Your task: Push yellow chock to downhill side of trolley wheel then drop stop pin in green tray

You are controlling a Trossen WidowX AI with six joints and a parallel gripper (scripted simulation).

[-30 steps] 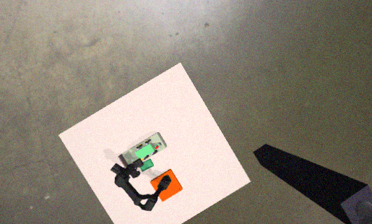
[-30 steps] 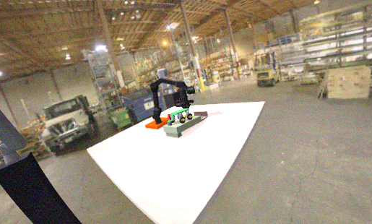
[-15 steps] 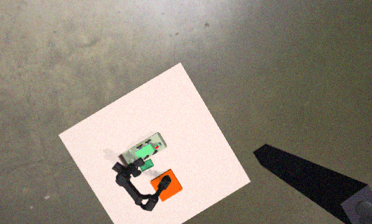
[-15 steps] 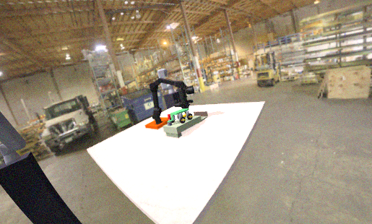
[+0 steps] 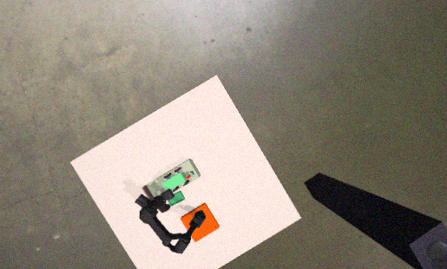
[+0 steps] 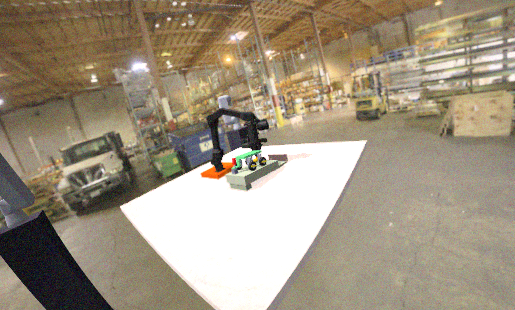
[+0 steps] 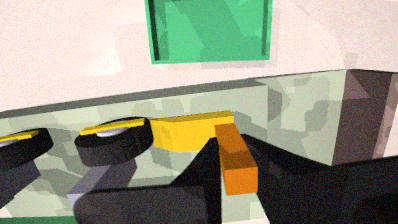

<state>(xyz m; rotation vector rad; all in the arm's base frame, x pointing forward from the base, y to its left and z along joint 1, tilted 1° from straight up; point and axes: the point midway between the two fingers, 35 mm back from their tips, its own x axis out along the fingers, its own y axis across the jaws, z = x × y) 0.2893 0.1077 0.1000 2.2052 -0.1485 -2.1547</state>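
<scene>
The trolley, with a green deck (image 5: 174, 181) (image 6: 248, 154), stands on the grey-green ramp (image 5: 194, 167) (image 6: 239, 181) (image 7: 305, 100). The red-headed stop pin (image 5: 188, 176) (image 6: 234, 161) stands at its uphill end. My gripper (image 7: 227, 142) (image 6: 256, 148) is shut on the orange handle (image 7: 239, 162) of the yellow chock (image 7: 190, 135). The chock is on the ramp, its left end at the downhill side of a black wheel (image 7: 115, 145); they look in contact, with no gap visible. Its rubber base is hidden. The green tray (image 5: 176, 198) (image 7: 212, 35) lies beside the ramp and looks empty.
The arm stands on an orange base plate (image 5: 210, 226) (image 6: 213, 174) on the white table (image 5: 227, 130) (image 6: 207, 225). A dark brown end piece (image 7: 362, 115) (image 6: 278, 157) is at the ramp's low end. A second wheel (image 7: 25, 147) shows further uphill.
</scene>
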